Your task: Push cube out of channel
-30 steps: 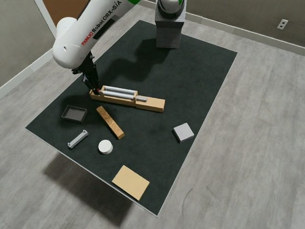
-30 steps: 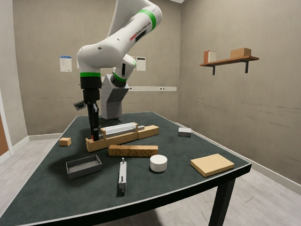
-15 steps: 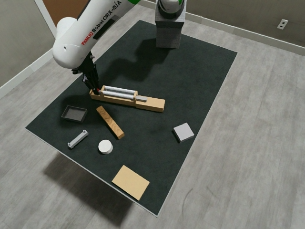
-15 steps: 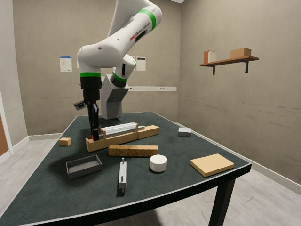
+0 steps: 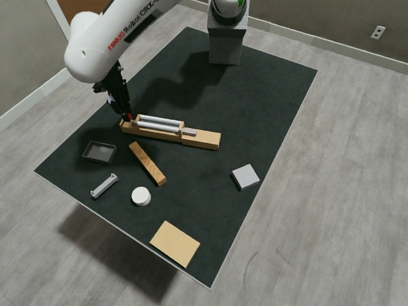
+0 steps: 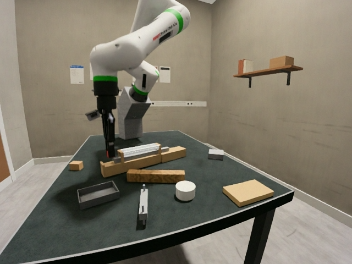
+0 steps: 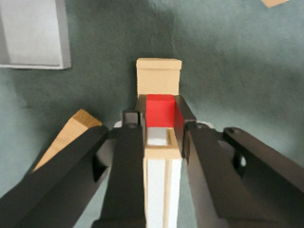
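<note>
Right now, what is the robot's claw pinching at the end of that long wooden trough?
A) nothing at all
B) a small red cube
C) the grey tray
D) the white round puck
B: in the wrist view the gripper has its two black fingers pressed against either side of the red cube, which is held up above the short ledge of the trough just before the raised lip.
</note>
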Robot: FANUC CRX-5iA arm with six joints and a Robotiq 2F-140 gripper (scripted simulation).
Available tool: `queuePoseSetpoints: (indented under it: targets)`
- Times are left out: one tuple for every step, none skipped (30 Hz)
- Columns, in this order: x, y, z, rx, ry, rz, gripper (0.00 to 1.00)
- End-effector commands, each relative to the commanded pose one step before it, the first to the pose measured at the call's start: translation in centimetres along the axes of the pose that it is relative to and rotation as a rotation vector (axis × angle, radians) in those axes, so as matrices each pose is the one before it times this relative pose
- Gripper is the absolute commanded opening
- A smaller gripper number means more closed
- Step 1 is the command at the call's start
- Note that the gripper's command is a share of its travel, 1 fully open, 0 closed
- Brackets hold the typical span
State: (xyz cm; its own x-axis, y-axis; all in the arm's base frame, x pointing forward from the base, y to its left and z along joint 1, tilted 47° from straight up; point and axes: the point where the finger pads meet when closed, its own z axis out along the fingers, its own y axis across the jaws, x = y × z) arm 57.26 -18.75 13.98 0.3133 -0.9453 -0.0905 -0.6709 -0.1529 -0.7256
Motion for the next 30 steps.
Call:
queuePoseSetpoints:
  targets:
    - [0.049, -0.046, -2.226, 0.00095, 0.00107, -0.00055, 0.1]
    - [0.0, 0.0, 0.0, 0.0, 0.0, 0.0, 0.1]
    - [0.0, 0.0, -0.64, 0.0, 0.0, 0.0, 0.1]
    - [0.0, 0.0, -0.566, 0.0, 0.0, 0.0, 0.1]
    - [0.0, 0.0, -0.47, 0.0, 0.0, 0.0, 0.1]
    - [0.0, 0.0, -0.361, 0.0, 0.0, 0.0, 0.1]
    - [0.0, 0.0, -0.25, 0.00001, 0.0, 0.0, 0.1]
    - [0.0, 0.0, -0.143, 0.0, 0.0, 0.0, 0.1]
    - [0.0, 0.0, -0.058, 0.0, 0.0, 0.0, 0.1]
    - [0.0, 0.0, -0.009, 0.0, 0.0, 0.0, 0.1]
    - [0.0, 0.0, 0.0, 0.0, 0.0, 0.0, 0.1]
    - [0.0, 0.0, 0.0, 0.0, 0.0, 0.0, 0.1]
    - [0.0, 0.0, 0.0, 0.0, 0.0, 0.0, 0.1]
    - [0.0, 0.0, 0.0, 0.0, 0.0, 0.0, 0.1]
    - [0.0, 0.0, 0.0, 0.0, 0.0, 0.0, 0.1]
    - [0.0, 0.0, 0.0, 0.0, 0.0, 0.0, 0.1]
    - [0.0, 0.0, 0.0, 0.0, 0.0, 0.0, 0.1]
    - [0.0, 0.0, 0.0, 0.0, 0.0, 0.0, 0.1]
    - [0.0, 0.0, 0.0, 0.0, 0.0, 0.0, 0.1]
    - [0.0, 0.0, 0.0, 0.0, 0.0, 0.0, 0.1]
    - [0.0, 0.0, 0.0, 0.0, 0.0, 0.0, 0.1]
    - [0.0, 0.0, 0.0, 0.0, 0.0, 0.0, 0.1]
    - [0.0, 0.0, 0.0, 0.0, 0.0, 0.0, 0.1]
    - [0.0, 0.0, 0.0, 0.0, 0.0, 0.0, 0.1]
    - [0.0, 0.0, 0.0, 0.0, 0.0, 0.0, 0.1]
    - [0.0, 0.0, 0.0, 0.0, 0.0, 0.0, 0.1]
    - [0.0, 0.0, 0.0, 0.0, 0.0, 0.0, 0.1]
    - [0.0, 0.0, 0.0, 0.0, 0.0, 0.0, 0.1]
    - [0.0, 0.0, 0.0, 0.0, 0.0, 0.0, 0.1]
    - [0.0, 0.0, 0.0, 0.0, 0.0, 0.0, 0.1]
